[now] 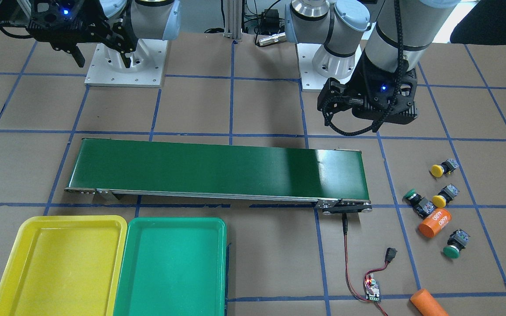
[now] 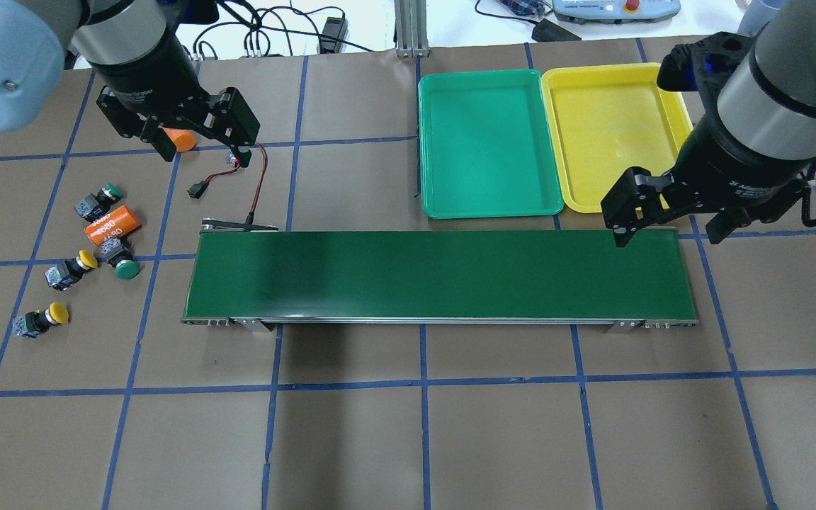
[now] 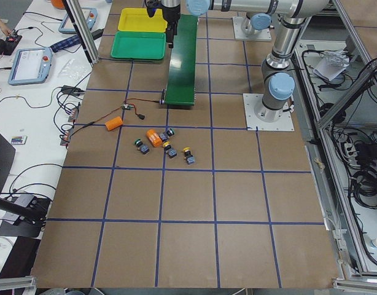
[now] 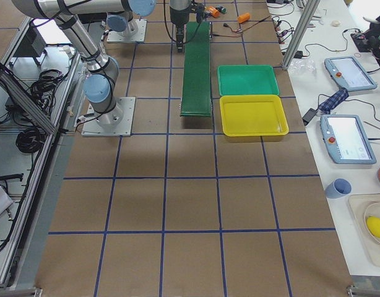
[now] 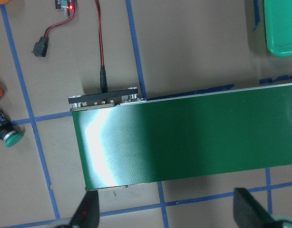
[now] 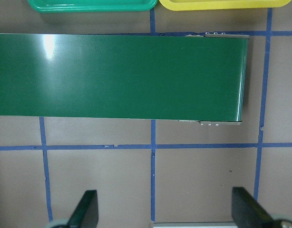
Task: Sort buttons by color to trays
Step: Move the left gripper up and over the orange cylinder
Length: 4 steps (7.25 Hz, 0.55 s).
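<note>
Four buttons lie on the table beyond the belt's left end: two green ones (image 2: pixel 100 200) (image 2: pixel 121 261) and two yellow ones (image 2: pixel 71 268) (image 2: pixel 43 319). The same cluster shows in the front view, led by a yellow button (image 1: pixel 442 168). The green tray (image 2: pixel 486 142) and the yellow tray (image 2: pixel 613 134) sit side by side behind the belt's right half, both bare. My left gripper (image 2: pixel 199 145) hovers open, behind and right of the buttons, holding nothing. Over the belt's right end my right gripper (image 2: pixel 666 230) is open too, with nothing between its fingers (image 6: pixel 86 209).
A long dark-green conveyor belt (image 2: pixel 443 276) spans the table's middle. One orange cylinder (image 2: pixel 112 223) lies among the buttons; a second (image 2: pixel 181 138) lies behind them. A red-black wire (image 2: pixel 256 184) with a small circuit board runs from the belt's left end.
</note>
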{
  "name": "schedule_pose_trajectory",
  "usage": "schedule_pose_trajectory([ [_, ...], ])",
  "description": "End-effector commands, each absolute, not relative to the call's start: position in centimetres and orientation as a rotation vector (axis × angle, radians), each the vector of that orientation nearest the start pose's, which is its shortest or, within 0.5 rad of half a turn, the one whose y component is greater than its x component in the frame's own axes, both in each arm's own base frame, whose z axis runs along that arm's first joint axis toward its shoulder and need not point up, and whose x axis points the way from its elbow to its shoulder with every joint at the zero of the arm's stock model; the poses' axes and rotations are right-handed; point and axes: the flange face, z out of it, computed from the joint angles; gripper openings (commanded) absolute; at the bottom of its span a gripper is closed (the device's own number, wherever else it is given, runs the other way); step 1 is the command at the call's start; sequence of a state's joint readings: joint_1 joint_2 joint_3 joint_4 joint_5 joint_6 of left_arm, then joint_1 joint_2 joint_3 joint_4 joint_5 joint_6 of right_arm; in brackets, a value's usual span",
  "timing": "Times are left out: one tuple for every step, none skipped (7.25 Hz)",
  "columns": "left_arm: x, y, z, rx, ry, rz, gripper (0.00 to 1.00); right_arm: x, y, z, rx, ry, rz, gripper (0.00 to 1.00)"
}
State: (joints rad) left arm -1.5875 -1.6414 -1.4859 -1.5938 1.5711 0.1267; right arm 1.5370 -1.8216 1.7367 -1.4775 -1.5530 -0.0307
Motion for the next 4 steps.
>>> schedule_pose_trajectory([
  [-13.91,-52.03,49.46,0.226,3.135,0.0,1.0,12.25,-38.44,50.7,0.005,3.12,0.011,1.0],
  [-13.89,-51.9,49.53,0.226,3.133,0.0,1.0,12.21,-38.41,50.61,0.005,3.124,0.016,1.0],
  [-13.9,-51.84,49.54,0.224,3.135,0.0,1.0,12.25,-38.42,50.55,0.005,3.12,0.016,1.0],
  [-13.84,-52.07,49.24,0.224,3.137,0.007,1.0,12.15,-38.41,50.61,0.005,3.13,0.016,1.0],
])
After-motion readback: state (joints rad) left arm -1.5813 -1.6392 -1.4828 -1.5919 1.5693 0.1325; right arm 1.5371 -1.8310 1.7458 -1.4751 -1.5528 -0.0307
